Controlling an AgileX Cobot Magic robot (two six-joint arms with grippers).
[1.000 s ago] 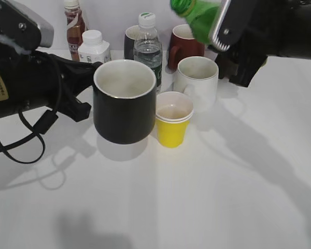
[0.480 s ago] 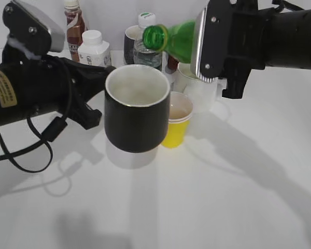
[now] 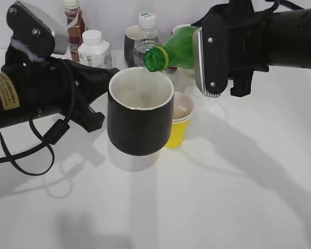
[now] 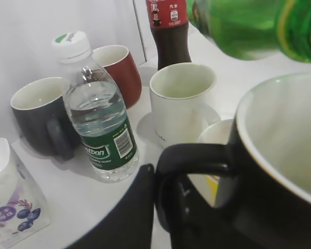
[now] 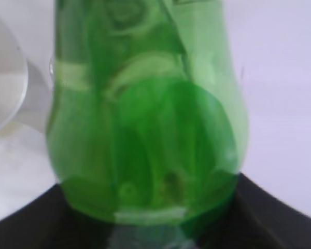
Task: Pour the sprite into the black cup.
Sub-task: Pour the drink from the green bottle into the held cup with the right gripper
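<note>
The black cup [image 3: 140,122] has a white inside and hangs above the table, held by its handle [image 4: 194,158] in my left gripper [image 3: 96,96]. My right gripper [image 3: 212,57] is shut on the sprite [image 3: 173,49], a green bottle tipped on its side with its open mouth just over the cup's far rim. No liquid shows in the cup. In the right wrist view the sprite [image 5: 145,119] fills the frame. In the left wrist view the sprite [image 4: 254,26] hangs above the black cup [image 4: 280,155].
A yellow paper cup [image 3: 177,127] stands just right of the black cup. Behind are a white mug [image 4: 181,104], a clear water bottle [image 3: 146,44], a dark grey mug [image 4: 39,116], a dark red mug [image 4: 119,72], a cola bottle [image 3: 74,23] and a white bottle [image 3: 93,49].
The right gripper has swung the sprite down and left, tipping its mouth to the cup's rim. The left gripper has carried the black cup a little right and down.
</note>
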